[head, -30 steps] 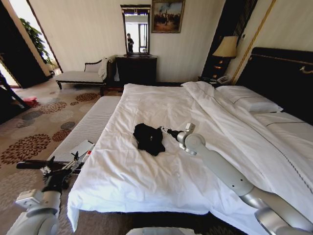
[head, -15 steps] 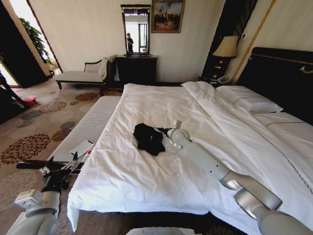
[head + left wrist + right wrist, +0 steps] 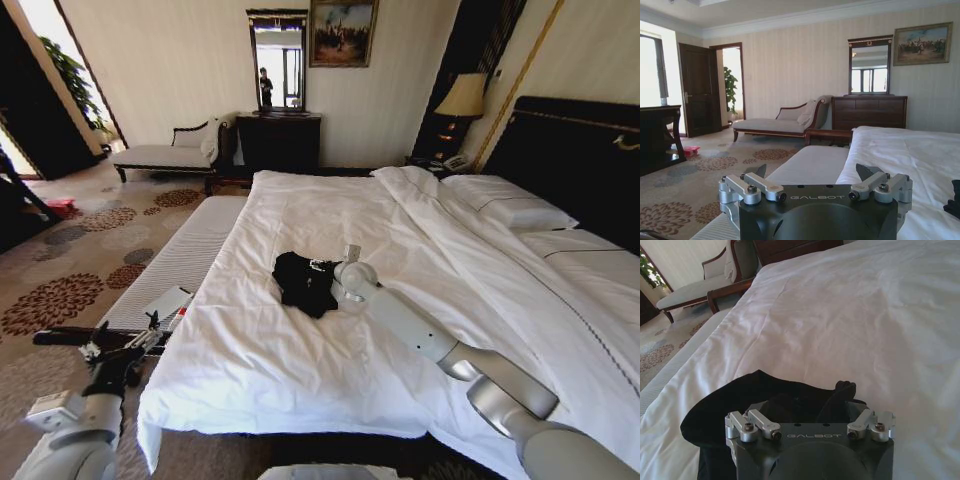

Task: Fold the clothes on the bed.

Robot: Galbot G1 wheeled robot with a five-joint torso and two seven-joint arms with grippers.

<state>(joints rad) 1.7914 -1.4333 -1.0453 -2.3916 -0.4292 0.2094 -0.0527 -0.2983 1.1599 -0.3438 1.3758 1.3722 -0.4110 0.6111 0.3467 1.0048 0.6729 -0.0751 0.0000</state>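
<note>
**Right arm stretched out, left arm low**

The right arm reaches far forward and leftward, elbow low, its claw (image 3: pixel 318 268) pointed left; it is still wide open, starting to close. The left claw (image 3: pixel 812 176) hangs near left, fingers spread wide, pointing forward.

Black clothes (image 3: pixel 303 282) crumpled on white duvet (image 3: pixel 300 350), dark wooden headboard (image 3: pixel 585 160), beige carpet (image 3: pixel 70 270) with brown floral medallions, cream striped wallpaper (image 3: pixel 180 70), pale chaise (image 3: pixel 165 155) with dark frame, silver-grey robot arm (image 3: pixel 440 345), dark dresser (image 3: pixel 280 140)
</note>
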